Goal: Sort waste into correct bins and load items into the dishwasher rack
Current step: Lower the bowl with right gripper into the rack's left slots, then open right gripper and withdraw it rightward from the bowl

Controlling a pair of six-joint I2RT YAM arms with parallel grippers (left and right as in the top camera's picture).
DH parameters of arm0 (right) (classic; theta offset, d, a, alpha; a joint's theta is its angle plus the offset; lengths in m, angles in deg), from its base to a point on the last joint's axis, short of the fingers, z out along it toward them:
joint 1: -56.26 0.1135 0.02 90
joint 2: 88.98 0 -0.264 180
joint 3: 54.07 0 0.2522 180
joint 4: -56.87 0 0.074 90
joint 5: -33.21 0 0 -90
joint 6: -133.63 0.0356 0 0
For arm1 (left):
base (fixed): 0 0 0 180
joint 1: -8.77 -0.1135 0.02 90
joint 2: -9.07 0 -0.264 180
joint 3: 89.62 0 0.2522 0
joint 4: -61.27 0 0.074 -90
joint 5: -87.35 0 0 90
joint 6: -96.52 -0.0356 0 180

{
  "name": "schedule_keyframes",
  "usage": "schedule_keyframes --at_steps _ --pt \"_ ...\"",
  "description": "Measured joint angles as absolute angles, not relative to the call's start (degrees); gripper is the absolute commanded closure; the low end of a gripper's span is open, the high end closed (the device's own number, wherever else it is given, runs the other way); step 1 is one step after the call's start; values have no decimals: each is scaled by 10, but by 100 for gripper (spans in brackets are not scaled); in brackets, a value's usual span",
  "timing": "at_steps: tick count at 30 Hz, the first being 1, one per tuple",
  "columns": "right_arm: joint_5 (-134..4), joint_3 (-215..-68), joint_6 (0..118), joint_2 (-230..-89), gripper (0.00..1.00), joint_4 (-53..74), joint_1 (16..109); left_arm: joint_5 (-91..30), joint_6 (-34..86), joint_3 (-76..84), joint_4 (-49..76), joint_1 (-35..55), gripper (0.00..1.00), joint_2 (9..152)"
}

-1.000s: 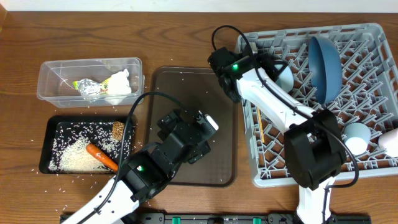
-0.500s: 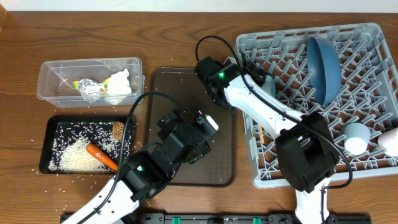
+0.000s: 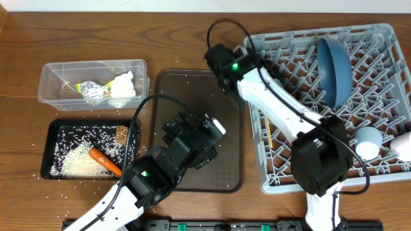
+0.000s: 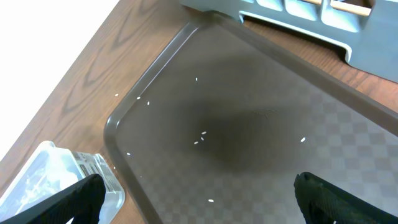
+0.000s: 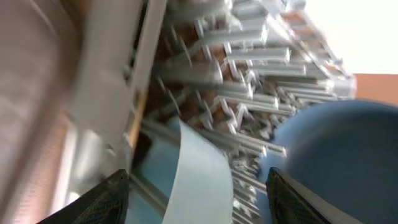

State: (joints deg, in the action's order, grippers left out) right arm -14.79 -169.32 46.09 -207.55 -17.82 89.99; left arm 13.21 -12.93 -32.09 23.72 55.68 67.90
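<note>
1. The left gripper [image 4: 202, 200] hangs over the brown rectangular serving tray [image 4: 267, 130], fingers spread wide, empty
2. The right gripper [image 5: 199, 198] has its fingers apart either side of the round light-blue bowl [image 5: 202, 165], not pinching it
3. The bowl stands in the large grey pegged plastic rack [image 3: 392, 83], near the upright blue plate [image 3: 335, 63]

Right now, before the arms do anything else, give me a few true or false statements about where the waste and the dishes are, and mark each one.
1. The carrot lies in the black tray. True.
2. The blue plate lies flat. False: it stands on edge in the rack.
3. The left gripper is open with nothing between its fingers. True.
4. The clear box holds nothing. False: wrappers and tissue lie in it.
5. The pink cup sits in the black tray. False: it is in the rack, at its right edge.
</note>
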Motion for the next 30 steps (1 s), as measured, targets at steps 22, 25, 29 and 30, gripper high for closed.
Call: schedule_keyframes --at_steps 22,25,29,30 --pt "-506 -2112 568 -1963 29 -436 781 132 -129 -321 247 557 2 679" --pt "-521 -2119 568 -1877 28 -458 781 132 -130 -321 255 557 2 679" --pt "-526 -2131 568 -1771 26 -503 781 132 -130 -321 277 557 2 679" --pt "-528 -2133 568 -1747 25 -516 781 132 -130 -321 278 557 2 680"
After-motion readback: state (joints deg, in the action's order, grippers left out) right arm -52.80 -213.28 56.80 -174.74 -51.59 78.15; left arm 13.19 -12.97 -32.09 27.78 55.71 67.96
